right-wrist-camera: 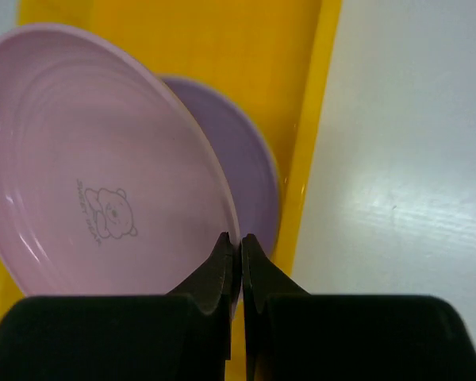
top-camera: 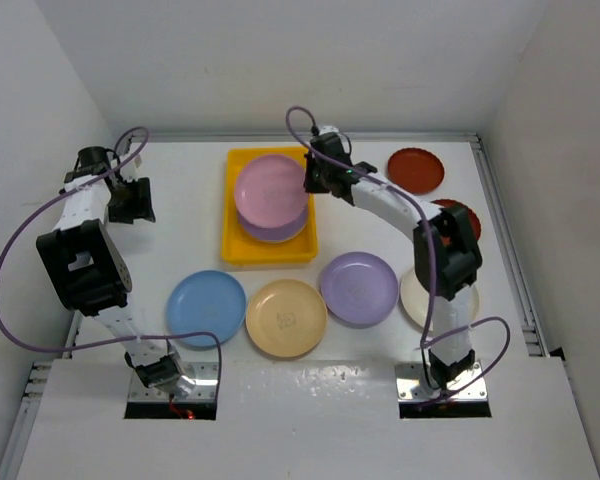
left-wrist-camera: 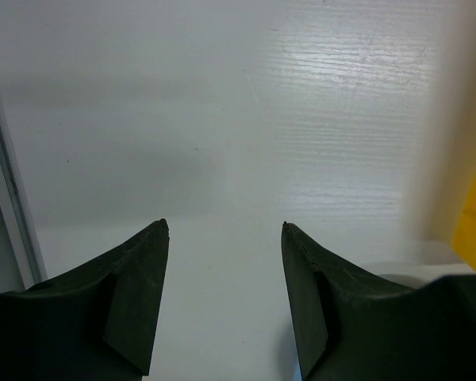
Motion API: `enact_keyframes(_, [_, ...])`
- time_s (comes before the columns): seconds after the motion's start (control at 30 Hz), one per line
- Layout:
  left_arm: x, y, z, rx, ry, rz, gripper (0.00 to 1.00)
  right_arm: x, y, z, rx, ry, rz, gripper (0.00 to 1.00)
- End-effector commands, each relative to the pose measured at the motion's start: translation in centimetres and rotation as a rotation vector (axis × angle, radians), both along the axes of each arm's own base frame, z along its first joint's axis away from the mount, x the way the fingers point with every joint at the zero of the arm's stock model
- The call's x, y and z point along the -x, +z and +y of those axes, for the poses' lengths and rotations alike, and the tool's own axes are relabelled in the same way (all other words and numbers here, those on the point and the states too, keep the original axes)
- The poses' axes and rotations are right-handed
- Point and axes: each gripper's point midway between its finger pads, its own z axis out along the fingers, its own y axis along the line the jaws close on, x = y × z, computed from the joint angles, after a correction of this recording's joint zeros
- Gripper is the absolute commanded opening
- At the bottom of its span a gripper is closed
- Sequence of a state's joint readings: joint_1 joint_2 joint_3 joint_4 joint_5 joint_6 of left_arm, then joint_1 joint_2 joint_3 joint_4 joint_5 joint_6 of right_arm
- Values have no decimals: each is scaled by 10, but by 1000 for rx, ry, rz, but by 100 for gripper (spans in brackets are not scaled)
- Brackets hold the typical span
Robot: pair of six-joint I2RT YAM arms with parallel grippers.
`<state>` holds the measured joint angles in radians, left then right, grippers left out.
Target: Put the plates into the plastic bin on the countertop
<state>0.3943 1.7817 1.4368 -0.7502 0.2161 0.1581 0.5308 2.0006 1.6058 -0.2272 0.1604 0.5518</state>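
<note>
My right gripper (top-camera: 310, 181) (right-wrist-camera: 239, 236) is shut on the right rim of a pink plate (top-camera: 269, 190) (right-wrist-camera: 95, 159), which is tilted over the yellow plastic bin (top-camera: 242, 252) (right-wrist-camera: 309, 143). Under it a lilac plate (top-camera: 277, 233) (right-wrist-camera: 250, 175) lies in the bin. My left gripper (top-camera: 135, 205) (left-wrist-camera: 224, 226) hangs open over bare countertop (left-wrist-camera: 222, 119) left of the bin, nothing between its fingers. In front of the bin lie a blue plate (top-camera: 206, 308), a tan-yellow plate (top-camera: 286, 317) and another lilac plate (top-camera: 358, 288).
A cream plate (top-camera: 412, 300) lies partly behind the right arm. A dark red plate (top-camera: 415, 170) sits at the back right, and another (top-camera: 470, 215) is half hidden by the arm's elbow. White walls enclose the table; metal rails (top-camera: 505, 240) run along its sides.
</note>
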Motion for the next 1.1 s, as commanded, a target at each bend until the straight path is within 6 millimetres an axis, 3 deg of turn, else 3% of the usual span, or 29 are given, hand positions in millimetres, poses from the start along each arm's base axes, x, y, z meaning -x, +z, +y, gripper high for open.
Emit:
enact_keyframes(0.0, [-3,21,2,-19,-17,-65,61,10,-9,19,-19,91,75,0])
enact_keyframes(0.23, [0,11,-3,10,-27,-45,61,8,-46,33,6,136,130,1])
enact_keyframes(0.3, [0,11,-3,10,-27,-45,61,8,-53,33,16,136,142,9])
enact_keyframes(0.33, [0,11,-3,10,-27,-45,61,7,-57,32,22,138,144,22])
enact_keyframes(0.47, [2,8,-6,17,-41,-41,61,8,-66,29,56,143,154,44])
enact_keyframes(0.57, [6,8,-14,34,-109,-44,61,7,-60,25,84,143,134,50])
enact_keyframes(0.67, [23,2,-45,39,-333,23,61,4,-43,21,112,145,87,53])
enact_keyframes(0.7, [46,-5,-63,91,-409,85,61,3,-39,21,125,153,68,53])
enact_keyframes(0.8, [72,-15,-85,94,-609,108,64,3,-18,23,145,178,-2,53])
enact_keyframes(0.83, [89,-22,-89,101,-631,128,65,5,-14,24,159,199,-28,51])
enact_keyframes(0.9, [91,-30,-90,67,-651,115,65,12,-13,31,162,228,-50,50])
enact_keyframes(1.07, [118,-57,-101,99,-665,185,66,29,-8,38,155,239,-22,50])
